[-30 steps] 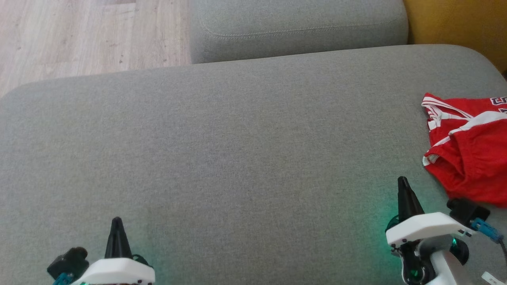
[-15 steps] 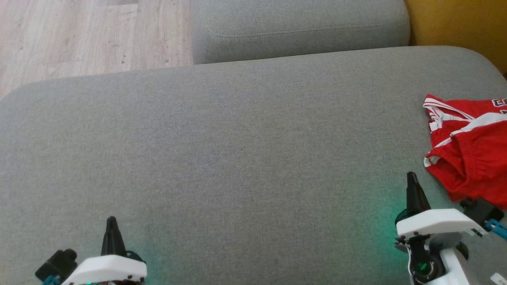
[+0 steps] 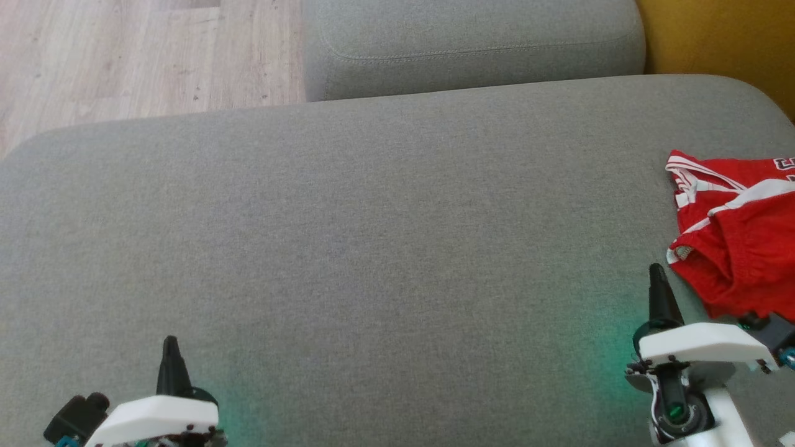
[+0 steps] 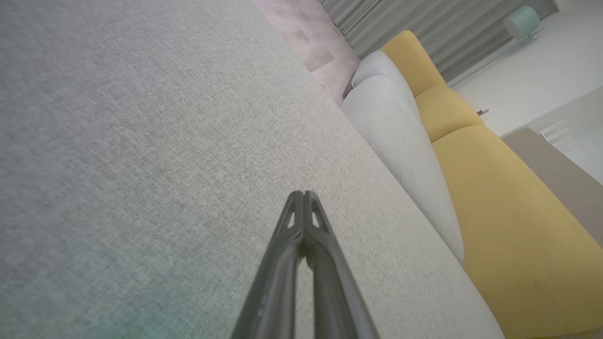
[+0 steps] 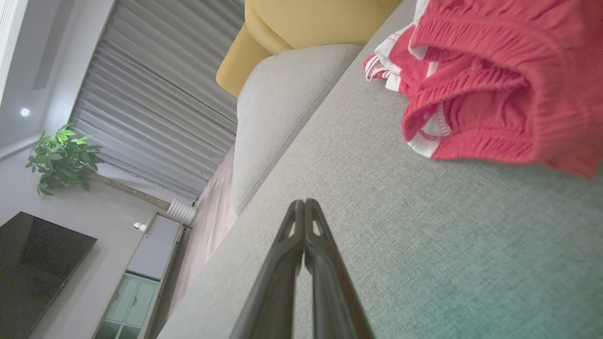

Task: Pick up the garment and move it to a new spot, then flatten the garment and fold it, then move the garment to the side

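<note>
The garment [image 3: 739, 236] is red with white stripes and lies crumpled at the right edge of the grey cushion [image 3: 385, 248]. In the right wrist view the garment [image 5: 490, 84] fills the upper right. My right gripper [image 3: 656, 273] is shut and empty, its tip just left of the garment's near edge, not touching it; its tips [image 5: 304, 203] meet over bare cushion. At the lower left my left gripper [image 3: 169, 344] is shut and empty too, its tips [image 4: 303, 194] together above bare grey fabric.
A second grey cushion [image 3: 472, 43] lies beyond the far edge, with yellow upholstery [image 3: 720, 49] at the far right. Wooden floor [image 3: 136, 56] shows at the far left. The wide grey surface between my grippers is bare.
My right gripper has moved forward and to the right, closer to the garment. My left gripper has slid slightly left and forward. The garment has not been touched.
</note>
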{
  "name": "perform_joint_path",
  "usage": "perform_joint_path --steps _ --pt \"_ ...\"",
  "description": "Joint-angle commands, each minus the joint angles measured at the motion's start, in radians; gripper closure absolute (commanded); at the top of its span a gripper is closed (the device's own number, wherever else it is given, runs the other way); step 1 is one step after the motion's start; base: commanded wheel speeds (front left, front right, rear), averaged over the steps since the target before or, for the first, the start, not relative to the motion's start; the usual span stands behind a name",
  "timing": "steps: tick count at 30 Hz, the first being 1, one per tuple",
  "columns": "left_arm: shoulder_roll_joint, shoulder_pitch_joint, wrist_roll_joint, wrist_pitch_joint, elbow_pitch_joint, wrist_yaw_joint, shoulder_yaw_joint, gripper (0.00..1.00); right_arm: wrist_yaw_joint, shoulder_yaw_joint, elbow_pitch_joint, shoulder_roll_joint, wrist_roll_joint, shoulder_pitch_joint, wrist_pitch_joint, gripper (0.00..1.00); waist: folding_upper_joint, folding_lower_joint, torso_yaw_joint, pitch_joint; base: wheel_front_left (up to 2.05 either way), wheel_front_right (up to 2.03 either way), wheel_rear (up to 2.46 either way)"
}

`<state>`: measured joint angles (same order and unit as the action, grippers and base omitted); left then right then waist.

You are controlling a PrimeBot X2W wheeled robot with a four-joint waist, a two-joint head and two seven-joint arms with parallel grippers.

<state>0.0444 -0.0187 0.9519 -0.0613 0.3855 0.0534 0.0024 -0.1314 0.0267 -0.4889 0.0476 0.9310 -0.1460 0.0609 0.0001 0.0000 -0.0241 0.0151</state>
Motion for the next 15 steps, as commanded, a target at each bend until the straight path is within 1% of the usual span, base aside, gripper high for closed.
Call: perform_joint_path --steps 1,15 --pt "0.004 -0.056 0.03 0.009 -0.038 0.008 0.031 1.0 0.0 -0.003 0.046 0.002 0.034 -0.012 -0.009 1.0 -0.0001 0.0 0.001 0.0 0.0 0.0 0.0" --pt "0.004 -0.063 0.172 0.047 -0.061 0.024 0.049 1.0 0.0 0.017 0.091 0.002 0.18 -0.001 -0.047 1.0 -0.0001 0.0 0.006 -0.003 0.0 0.0 0.0"
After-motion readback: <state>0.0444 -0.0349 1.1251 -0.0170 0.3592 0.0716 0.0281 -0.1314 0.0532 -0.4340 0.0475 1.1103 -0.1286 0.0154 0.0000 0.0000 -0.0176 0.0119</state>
